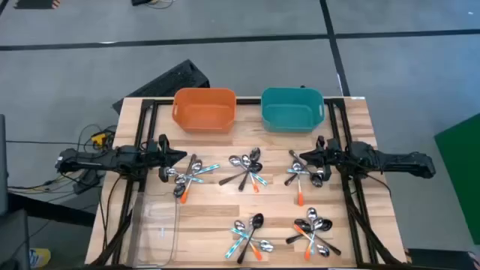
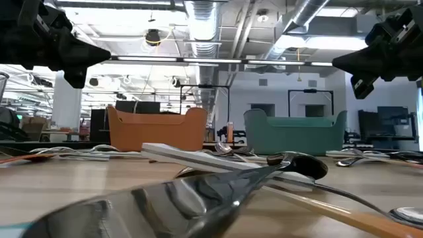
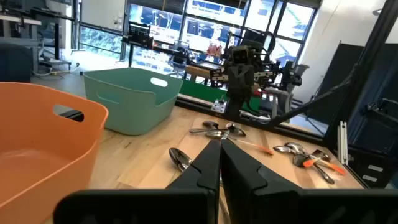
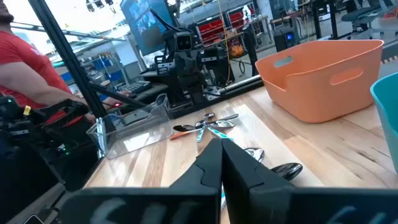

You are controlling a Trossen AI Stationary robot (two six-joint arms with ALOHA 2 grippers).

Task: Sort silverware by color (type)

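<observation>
Five clusters of silverware [image 1: 247, 171] lie scattered on my tabletop [image 1: 210, 217] — none in the orange bin [image 1: 204, 109] or teal bin [image 1: 292, 109] at the back. My left claw [image 1: 180, 155] hovers pinched shut, empty, beside the leftmost cluster; my right claw [image 1: 304, 157] — likewise closed and empty — hangs over the rightmost upper cluster.

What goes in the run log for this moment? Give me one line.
left gripper: shut, empty, above table's left | right gripper: shut, empty, above table's right | spoons: five piles, unsorted | orange bin, teal bin: empty

Open-plan lab; exposed ducts [image 2: 198, 16]; workbenches
</observation>
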